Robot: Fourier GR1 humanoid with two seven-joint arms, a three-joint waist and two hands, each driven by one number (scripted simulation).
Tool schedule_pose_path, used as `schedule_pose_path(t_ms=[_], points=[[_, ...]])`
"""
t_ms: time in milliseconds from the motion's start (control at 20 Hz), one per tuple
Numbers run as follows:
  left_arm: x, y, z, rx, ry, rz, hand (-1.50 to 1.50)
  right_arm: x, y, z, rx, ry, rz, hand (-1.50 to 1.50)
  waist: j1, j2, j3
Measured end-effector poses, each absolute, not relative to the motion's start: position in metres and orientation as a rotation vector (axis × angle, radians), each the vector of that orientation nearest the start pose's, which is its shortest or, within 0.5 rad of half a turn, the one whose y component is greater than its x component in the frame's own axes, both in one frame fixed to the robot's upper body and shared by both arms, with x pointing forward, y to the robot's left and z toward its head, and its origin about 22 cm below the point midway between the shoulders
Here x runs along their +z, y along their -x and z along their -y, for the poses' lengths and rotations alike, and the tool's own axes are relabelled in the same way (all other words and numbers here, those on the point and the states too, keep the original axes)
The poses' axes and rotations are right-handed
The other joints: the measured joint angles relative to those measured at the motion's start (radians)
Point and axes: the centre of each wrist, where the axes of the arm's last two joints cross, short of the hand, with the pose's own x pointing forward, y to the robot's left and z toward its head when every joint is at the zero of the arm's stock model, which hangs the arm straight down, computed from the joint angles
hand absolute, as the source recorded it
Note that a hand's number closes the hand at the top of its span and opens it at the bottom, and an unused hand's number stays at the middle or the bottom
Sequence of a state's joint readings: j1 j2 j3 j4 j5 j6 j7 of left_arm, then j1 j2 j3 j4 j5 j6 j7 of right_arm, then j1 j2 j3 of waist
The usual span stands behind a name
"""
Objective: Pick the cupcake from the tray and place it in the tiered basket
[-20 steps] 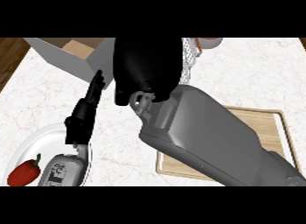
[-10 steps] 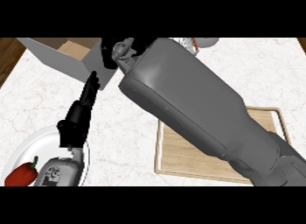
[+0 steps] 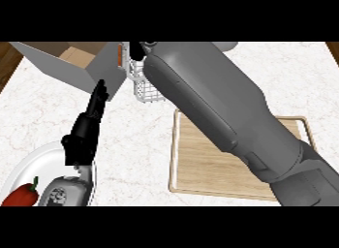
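The right forearm (image 3: 229, 121) stretches across the wooden tray (image 3: 201, 167) to the white wire tiered basket (image 3: 145, 89) at the far edge of the marble surface (image 3: 144, 145). The right robot hand and the cupcake are hidden, so its grip cannot be told. The left robot hand (image 3: 86, 131) rests with straight fingers above a white plate (image 3: 29, 169) bearing a red pepper (image 3: 21, 194).
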State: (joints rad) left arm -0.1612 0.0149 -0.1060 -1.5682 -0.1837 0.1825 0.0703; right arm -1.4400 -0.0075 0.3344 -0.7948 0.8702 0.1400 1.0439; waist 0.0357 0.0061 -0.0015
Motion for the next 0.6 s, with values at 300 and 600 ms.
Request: schedule_pose_path(t_ms=[300,600], points=[[0.039,-0.276,-0.189,-0.136,-0.165,1.673,0.00,0.253,-0.406,-0.012,0.704,1.088,1.236,-1.50,0.005,0.003,0.001],[0.035,-0.275,-0.193,-0.126,-0.169,1.674,0.00,0.253,-0.412,0.000,0.490,0.967,1.331,-1.50,-0.006,0.001,0.001]])
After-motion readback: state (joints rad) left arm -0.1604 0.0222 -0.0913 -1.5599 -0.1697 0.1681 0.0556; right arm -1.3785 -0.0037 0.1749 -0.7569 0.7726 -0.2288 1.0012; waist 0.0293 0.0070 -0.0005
